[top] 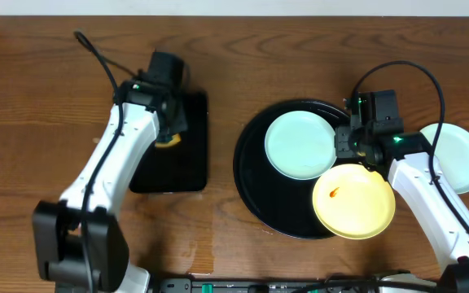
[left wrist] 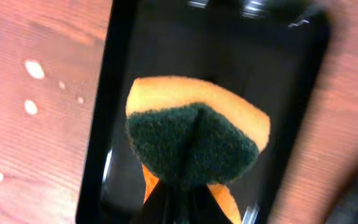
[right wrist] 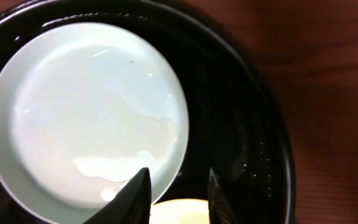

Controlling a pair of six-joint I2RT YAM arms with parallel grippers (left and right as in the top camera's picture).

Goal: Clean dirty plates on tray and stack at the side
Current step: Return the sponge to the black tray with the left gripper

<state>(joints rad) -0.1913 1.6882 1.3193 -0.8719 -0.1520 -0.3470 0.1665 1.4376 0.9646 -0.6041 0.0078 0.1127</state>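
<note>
On the round black tray (top: 253,189) lies a mint-blue plate (top: 300,145) at the back. A pale yellow plate (top: 354,201) with a small orange-red spot (top: 335,193) lies over the tray's front right rim. Another mint-blue plate (top: 462,155) lies on the bare wood at the right. My right gripper (top: 350,146) hovers between the two tray plates. In the right wrist view its fingers (right wrist: 178,171) stand apart beside the mint plate (right wrist: 86,112), above the yellow plate's edge (right wrist: 179,213). My left gripper (top: 169,134) is shut on a yellow and green sponge (left wrist: 191,137).
A smaller rectangular black tray (top: 173,175) lies at the left under the left arm, and the sponge hangs over it (left wrist: 278,93). A cable loops above the right arm (top: 397,69). Small white specks (left wrist: 33,68) dot the wood left of that tray.
</note>
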